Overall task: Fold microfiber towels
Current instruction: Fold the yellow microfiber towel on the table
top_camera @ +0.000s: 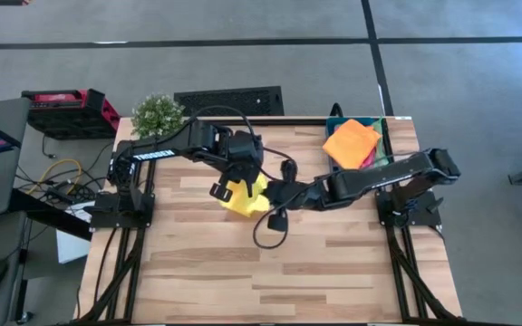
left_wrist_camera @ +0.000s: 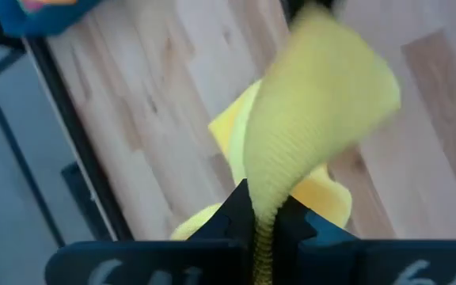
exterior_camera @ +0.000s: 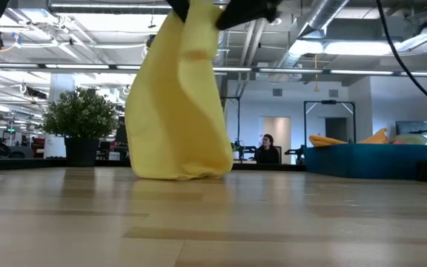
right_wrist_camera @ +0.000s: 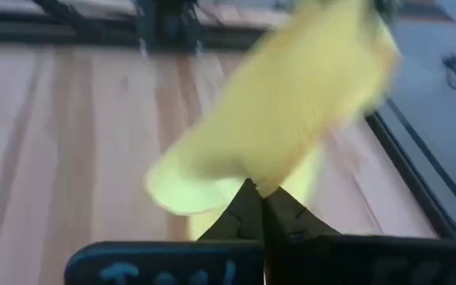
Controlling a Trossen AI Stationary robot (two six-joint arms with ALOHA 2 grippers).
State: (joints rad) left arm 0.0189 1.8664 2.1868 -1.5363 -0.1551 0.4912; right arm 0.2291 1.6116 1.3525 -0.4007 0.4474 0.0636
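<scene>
Both pincers clamp the yellow towel (exterior_camera: 180, 104): left gripper (left_wrist_camera: 261, 218) and right gripper (right_wrist_camera: 256, 207) hoist it, cloth dangling below, likely to spread it.

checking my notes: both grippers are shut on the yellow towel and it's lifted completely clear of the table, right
Not quite. Both the left gripper and right gripper are shut on the yellow towel, but it is not clear of the table: the low view shows its bottom edge resting on the wood.

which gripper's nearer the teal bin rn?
Right. The right gripper, shut on the yellow towel mid-table, sits on the side toward the teal bin; the left gripper pinches the towel's far side.
</scene>
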